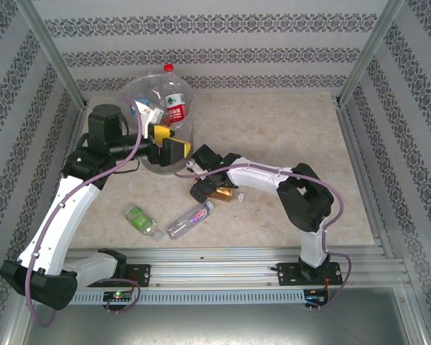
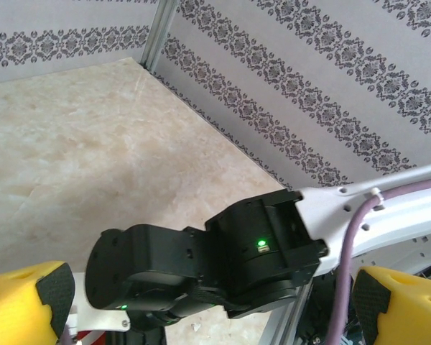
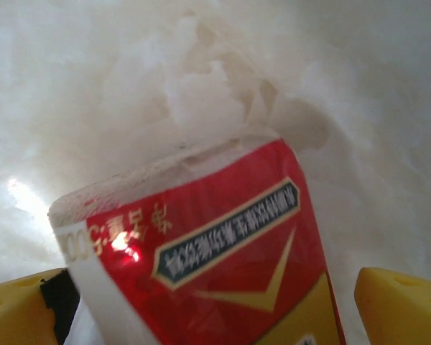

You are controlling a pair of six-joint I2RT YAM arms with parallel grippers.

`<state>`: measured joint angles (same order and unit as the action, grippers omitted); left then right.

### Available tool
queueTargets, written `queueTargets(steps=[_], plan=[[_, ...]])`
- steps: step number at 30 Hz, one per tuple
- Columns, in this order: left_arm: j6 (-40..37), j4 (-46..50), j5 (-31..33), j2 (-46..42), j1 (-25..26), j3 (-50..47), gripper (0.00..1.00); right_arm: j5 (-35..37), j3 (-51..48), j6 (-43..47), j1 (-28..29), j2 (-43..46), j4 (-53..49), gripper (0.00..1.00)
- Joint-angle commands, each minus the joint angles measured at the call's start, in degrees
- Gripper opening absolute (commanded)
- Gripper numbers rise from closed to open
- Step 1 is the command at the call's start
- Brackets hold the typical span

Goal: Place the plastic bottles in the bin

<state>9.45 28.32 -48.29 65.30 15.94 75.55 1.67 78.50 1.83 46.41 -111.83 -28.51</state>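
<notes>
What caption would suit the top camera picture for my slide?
Some bottles sit in the bin; others lie on the table, not yet collected.

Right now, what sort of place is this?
Probably a robot test cell, not a home: aluminium posts, patterned wall panels on three sides, and a metal rail carrying both arm bases at the near edge of the table.

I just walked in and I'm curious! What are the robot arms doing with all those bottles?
Two robot arms are tidying plastic bottles into the bin. A few bottles are already inside. The right gripper is open around a red-labelled bottle on the table, not squeezing it yet. The left gripper is open and empty, next to the bin. A green-labelled bottle and a clear bottle lie on the table, waiting.
</notes>
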Motion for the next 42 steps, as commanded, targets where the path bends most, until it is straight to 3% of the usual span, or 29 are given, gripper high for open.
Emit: queueTargets(steps=[1, 13, 25, 29, 42], plan=[[0.7, -3.1, -1.5, 0.6, 1.2, 0.1, 1.0, 2.6, 2.3, -2.0, -1.7, -1.8, -1.4, 0.96], [-0.8, -1.7, 1.3, 3.6, 6.0, 1.9, 1.0, -2.0, 3.8, -6.5, -6.6, -3.5, -3.6, 0.88], [-1.0, -1.7, 2.6, 5.0, 8.6, 2.8, 1.0, -12.1, -0.6, -12.5, -8.6, -1.7, -0.1, 0.9], [-0.8, -1.8, 2.8, 5.3, 9.1, 2.9, 1.0, -12.1, -1.4, -12.8, -9.1, -0.9, 0.4, 0.86], [3.3, -7.4, 4.2, 6.9, 12.0, 1.3, 1.0, -16.9, -10.5, -15.4, -15.6, 13.7, 7.8, 0.71]])
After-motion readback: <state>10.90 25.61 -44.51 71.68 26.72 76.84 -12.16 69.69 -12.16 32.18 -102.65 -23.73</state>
